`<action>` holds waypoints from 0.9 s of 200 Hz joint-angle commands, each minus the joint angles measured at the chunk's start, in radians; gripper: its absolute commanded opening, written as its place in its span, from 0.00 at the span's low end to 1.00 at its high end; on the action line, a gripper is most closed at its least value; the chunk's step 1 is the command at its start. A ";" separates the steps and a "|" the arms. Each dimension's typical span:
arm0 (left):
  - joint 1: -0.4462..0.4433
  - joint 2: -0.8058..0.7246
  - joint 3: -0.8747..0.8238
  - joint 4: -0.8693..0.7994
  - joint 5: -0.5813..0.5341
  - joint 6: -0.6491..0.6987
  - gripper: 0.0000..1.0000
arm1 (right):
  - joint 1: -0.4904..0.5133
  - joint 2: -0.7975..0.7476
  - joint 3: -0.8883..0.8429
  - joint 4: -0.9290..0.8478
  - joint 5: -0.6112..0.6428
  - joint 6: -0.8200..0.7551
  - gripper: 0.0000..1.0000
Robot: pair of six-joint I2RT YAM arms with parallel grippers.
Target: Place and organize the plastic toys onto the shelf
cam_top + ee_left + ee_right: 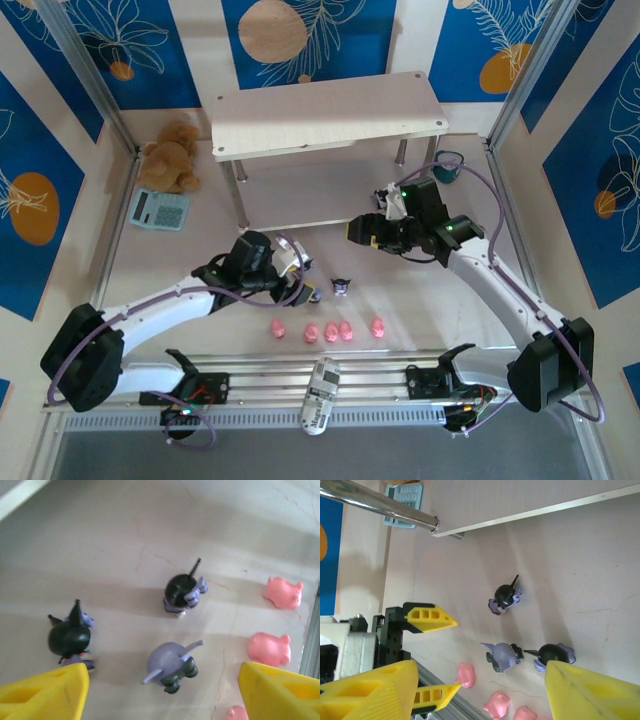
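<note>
Beige, faintly veined: that's the table [400,295]? What's round it? (note-taker)

Yes. Blue wall panels with white leaves and orange discs, silver frame posts, a metal rail along the near edge. At the back stands the shelf [330,115], pale boards on thin silver legs. A brown teddy bear [172,155] and a teal calculator [160,209] sit to its left. (me)

The toys? (note-taker)

One dark figurine on the shelf's lower board, the rest on the table, on the near side of the shelf. Five pink pigs [331,331] in a loose row by the rail. Three purple figurines [184,591] just beyond them, close together. (me)

Your fingers? (note-taker)

Left gripper [162,680]: yellow fingers [45,692] spread wide, low over the figurines, holding nothing. The lilac-backed figurine [170,665] lies between them, touching neither. The dark figurine [70,637] sits right by one fingertip; whether they touch I cannot tell. Right gripper [480,680]: fingers apart, nothing in them, hanging above the table between shelf and toys, pointed toward my left gripper. (me)
</note>
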 commanded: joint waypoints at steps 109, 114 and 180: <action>-0.034 0.194 0.135 -0.147 0.064 0.218 0.80 | -0.038 -0.085 -0.028 -0.035 -0.011 -0.021 0.68; -0.036 0.202 0.141 -0.153 0.069 0.220 0.80 | -0.039 -0.085 -0.028 -0.034 -0.011 -0.019 0.68; -0.050 0.258 0.173 -0.196 0.128 0.240 0.77 | -0.052 -0.081 -0.037 -0.020 -0.026 -0.011 0.68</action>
